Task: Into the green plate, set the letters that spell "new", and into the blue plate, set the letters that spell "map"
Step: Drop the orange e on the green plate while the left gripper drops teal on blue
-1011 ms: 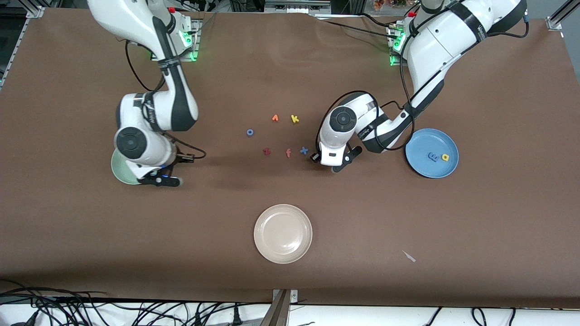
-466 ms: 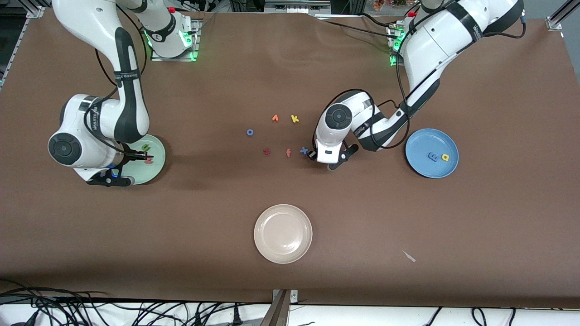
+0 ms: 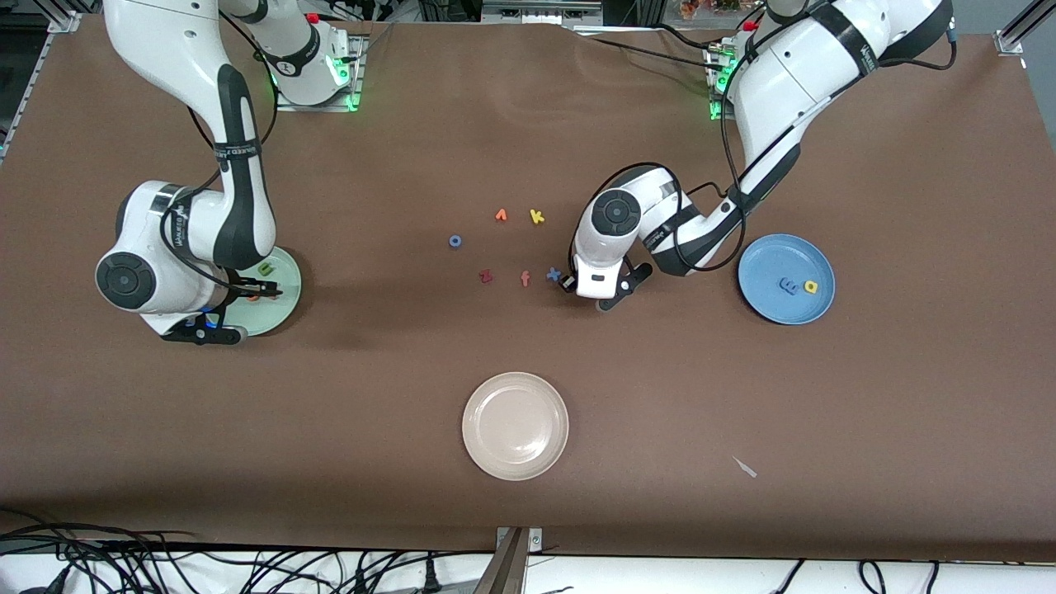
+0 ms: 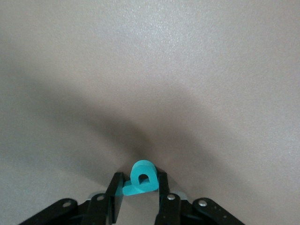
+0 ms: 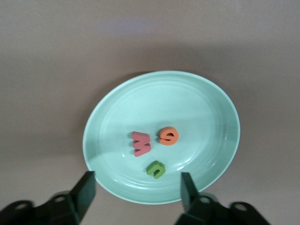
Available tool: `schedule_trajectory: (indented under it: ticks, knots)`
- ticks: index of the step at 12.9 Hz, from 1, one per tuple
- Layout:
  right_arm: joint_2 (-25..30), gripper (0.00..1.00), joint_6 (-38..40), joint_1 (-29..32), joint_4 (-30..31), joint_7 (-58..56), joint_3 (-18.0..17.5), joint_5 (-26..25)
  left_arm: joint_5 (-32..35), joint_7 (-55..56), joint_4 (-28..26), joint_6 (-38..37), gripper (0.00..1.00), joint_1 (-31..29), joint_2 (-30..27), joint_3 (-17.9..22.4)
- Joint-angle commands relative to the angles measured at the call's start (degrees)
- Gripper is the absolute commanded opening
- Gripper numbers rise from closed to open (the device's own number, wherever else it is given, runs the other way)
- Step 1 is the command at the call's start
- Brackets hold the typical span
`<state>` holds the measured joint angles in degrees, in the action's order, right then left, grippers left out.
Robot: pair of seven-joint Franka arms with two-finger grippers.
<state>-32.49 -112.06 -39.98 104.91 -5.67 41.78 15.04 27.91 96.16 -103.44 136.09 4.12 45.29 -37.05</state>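
Note:
The green plate (image 5: pixel 197 108) holds the pinkish-red "w" (image 5: pixel 140 143), the orange "e" (image 5: pixel 168 136) and the green "n" (image 5: pixel 155 169). My right gripper (image 5: pixel 137 187) hangs open over that plate's rim, holding nothing. In the front view it (image 3: pixel 206 326) covers part of the green plate (image 3: pixel 282 299). My left gripper (image 4: pixel 139 180) is shut on the teal loop-and-stem letter (image 4: pixel 143 167). It (image 3: pixel 598 297) is low at the table beside the blue "x" (image 3: pixel 553 274). The blue plate (image 3: pixel 767 260) holds the blue "m" (image 3: pixel 788 285) and the yellow letter (image 3: pixel 811 287).
Loose letters lie mid-table: blue "o" (image 3: pixel 454 241), orange letter (image 3: pixel 501 215), yellow "k" (image 3: pixel 537 216), dark red "z" (image 3: pixel 485 276), reddish "f" (image 3: pixel 525 279). A cream plate (image 3: pixel 516 426) sits nearer the front camera. A small pale scrap (image 3: pixel 745 467) lies beside it, toward the left arm's end.
The right arm swung toward its end of the table, uncovering part of the green plate, and its gripper opened. The left gripper shifted slightly toward the blue "x" and tightened on the teal letter.

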Motion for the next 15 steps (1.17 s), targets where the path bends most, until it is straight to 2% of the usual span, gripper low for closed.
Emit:
schedule_trajectory:
  ticks: [1, 3, 5, 7, 9, 11, 13, 15]
  knots:
    - [0.24, 1.0, 6.39, -0.18, -4.26, 0.56, 0.05, 1.13, -0.14, -1.32, 0.87, -0.39, 0.0, 0.72, 0.33, 1.36]
    - [0.41, 1.0, 11.22, -0.53, -7.69, 0.92, 0.05, 1.13, -1.01, -4.56, 1.48, -1.52, 0.0, -0.08, -1.07, 1.1]
    - [0.5, 1.0, 16.32, -1.41, -11.12, 2.14, 0.14, 1.05, -1.19, -7.02, 3.58, -8.09, 0.0, -3.22, -2.31, -1.43]
    - [0.76, 1.0, 18.27, -1.76, -12.27, 2.94, 0.05, 0.96, -1.28, -11.15, 6.22, -15.64, 0.0, -11.11, -2.4, -8.88]
    - [0.94, 1.0, 18.37, -2.99, -12.28, 2.94, 0.31, 0.52, -1.28, -17.29, 6.58, -23.46, 0.0, -20.86, -2.4, -15.92]
    - [1.64, 1.0, 17.58, -4.83, -12.1, 4.25, 0.41, -0.09, -1.28, -25.98, 6.58, -32.34, 0.0, -28.78, -2.4, -19.89]
    - [4.18, 1.0, 17.76, -3.09, -12.1, 5.84, -2.65, -2.02, -0.5, -34.07, 6.23, -35.19, 0.0, -34.16, -2.49, -20.0]
    - [8.91, 1.0, 17.75, 3.47, -11.4, 6.02, -12.11, -10.25, 0.04, -43.2, 4.57, -36.42, 0.0, -39.43, -2.14, -19.12]
